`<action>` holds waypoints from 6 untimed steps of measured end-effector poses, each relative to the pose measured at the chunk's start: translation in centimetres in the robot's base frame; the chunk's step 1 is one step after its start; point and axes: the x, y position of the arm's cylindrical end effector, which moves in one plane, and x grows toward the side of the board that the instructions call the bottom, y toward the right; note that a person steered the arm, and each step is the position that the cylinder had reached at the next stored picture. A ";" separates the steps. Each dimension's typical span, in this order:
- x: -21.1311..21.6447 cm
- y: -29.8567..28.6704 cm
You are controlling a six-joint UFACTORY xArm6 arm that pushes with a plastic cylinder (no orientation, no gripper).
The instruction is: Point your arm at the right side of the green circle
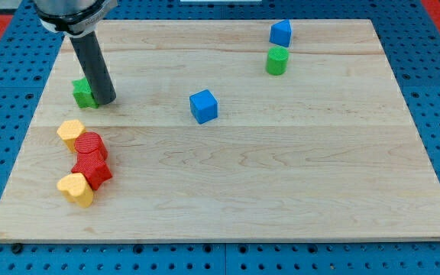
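Observation:
The green circle [277,60], a short green cylinder, stands near the view's top right of centre, just below a blue block [281,33]. My tip [104,100] rests on the board far to the view's left, touching the right side of another green block [83,93]. The rod rises from the tip toward the view's top left. The tip is well apart from the green circle.
A blue cube [203,106] sits mid-board. At the view's left lie a yellow block [71,132], a red cylinder [90,145], a red block [92,169] and a yellow heart-shaped block [76,189]. The wooden board [281,176] lies on a blue pegboard.

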 end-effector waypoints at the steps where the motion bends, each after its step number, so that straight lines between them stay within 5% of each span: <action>1: 0.0 -1.5; 6: -5.6 38.0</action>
